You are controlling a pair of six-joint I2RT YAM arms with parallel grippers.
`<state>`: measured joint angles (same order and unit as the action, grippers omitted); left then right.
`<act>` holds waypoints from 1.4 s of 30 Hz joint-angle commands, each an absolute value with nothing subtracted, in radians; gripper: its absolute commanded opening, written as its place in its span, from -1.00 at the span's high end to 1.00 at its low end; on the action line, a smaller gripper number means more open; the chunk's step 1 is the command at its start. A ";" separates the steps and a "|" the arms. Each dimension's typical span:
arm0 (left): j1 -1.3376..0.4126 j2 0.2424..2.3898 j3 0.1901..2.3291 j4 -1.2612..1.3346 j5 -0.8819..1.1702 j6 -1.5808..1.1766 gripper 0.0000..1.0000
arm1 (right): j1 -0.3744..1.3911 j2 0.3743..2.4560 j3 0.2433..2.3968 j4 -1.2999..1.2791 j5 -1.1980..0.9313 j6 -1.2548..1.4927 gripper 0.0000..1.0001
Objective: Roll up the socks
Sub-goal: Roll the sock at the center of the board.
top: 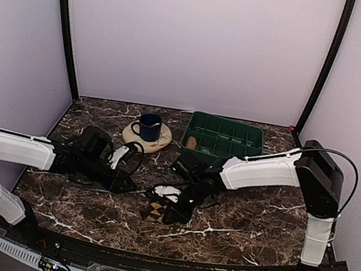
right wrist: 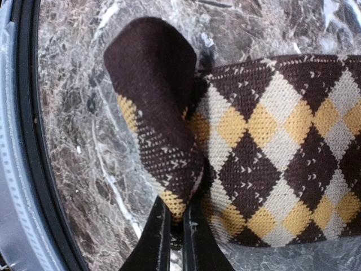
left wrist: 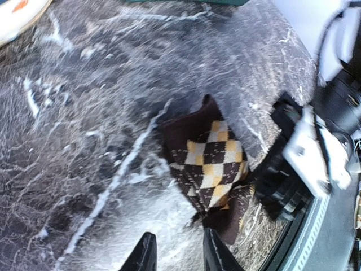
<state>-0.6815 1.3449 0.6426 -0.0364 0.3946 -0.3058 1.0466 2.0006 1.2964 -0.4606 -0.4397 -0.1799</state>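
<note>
Left arm [top: 13,148], right arm [top: 264,171] — white shells, black joints, a black cable [top: 349,164]; left gripper [left wrist: 177,249], right gripper [right wrist: 177,234] — black fingers.

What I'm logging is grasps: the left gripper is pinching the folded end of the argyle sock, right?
No, the right gripper is pinching the folded end of the argyle sock; the right wrist view shows it. The left gripper is open, empty.

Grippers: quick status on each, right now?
Left gripper: open, holding nothing.
Right gripper: closed on a fold of the argyle sock.
</note>
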 commanded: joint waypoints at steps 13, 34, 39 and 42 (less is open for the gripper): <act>-0.989 1.247 0.509 0.167 0.149 -0.175 0.33 | 0.967 2.075 1.392 -0.655 -0.678 -0.184 0.92; -1.164 1.477 0.713 -0.001 0.028 0.093 0.29 | 0.951 2.092 1.374 -0.678 -0.752 -0.204 0.92; -1.169 1.517 0.744 -0.030 -0.006 0.137 0.28 | 0.950 2.088 1.357 -0.659 -0.769 -0.199 0.92; -1.169 1.528 0.756 -0.034 -0.012 0.157 0.28 | 0.950 2.087 1.349 -0.654 -0.775 -0.199 0.93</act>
